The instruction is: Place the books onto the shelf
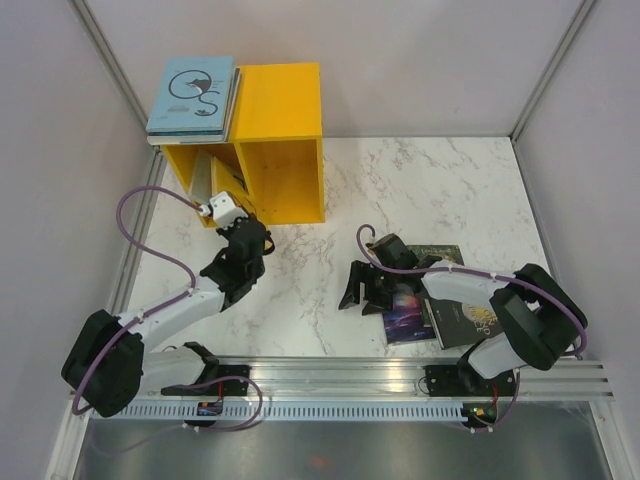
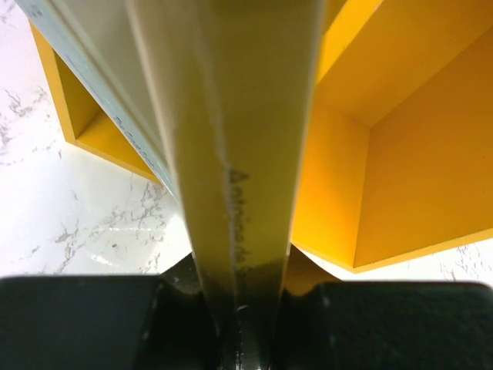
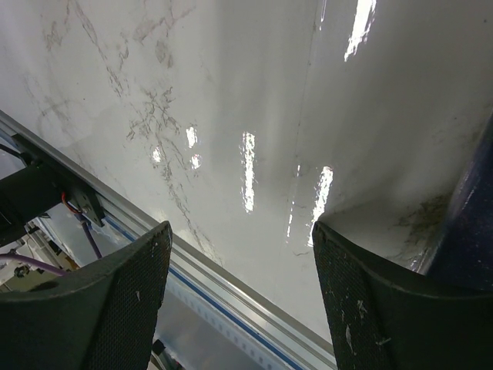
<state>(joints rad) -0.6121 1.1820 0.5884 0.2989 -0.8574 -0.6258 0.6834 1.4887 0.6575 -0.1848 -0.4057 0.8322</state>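
**Thin book at the shelf's mouth, pinched by L gripper**

The held book [image 2: 239, 154] stands on its edge right in front of the yellow shelf [image 1: 290, 100]. It is at the left box, close to the middle wall. The L gripper [image 2: 243, 308] pinches it tight at the bottom, one finger on each side. Another book w/ a pale blue edge [image 2: 92, 69] leans in the left box just beside it, so that side is crowded. Can't tell if the 2 touch. The middle wall is partly hidden behind the held book.

The held book is very thin. Its spine is dull yellow-green w/ dark letters that start "Antoine de". It looks blurry up close.

On top of the left box lies a stack of books [image 1: 192, 95]. The top one is light blue w/ a black swirl.

Farther out, 3 more books lie flat on the white marble table [image 1: 450, 190], by the R arm: a purple galaxy book [image 1: 408, 322], a black & gold book [image 1: 468, 322] & a dark book [image 1: 440, 255], partly under the arm. The R gripper [image 3: 240, 254] hangs low over the table just left of them, fingers spread wide, only table btw them. A metal rail [image 1: 350, 372] runs along the near edge.
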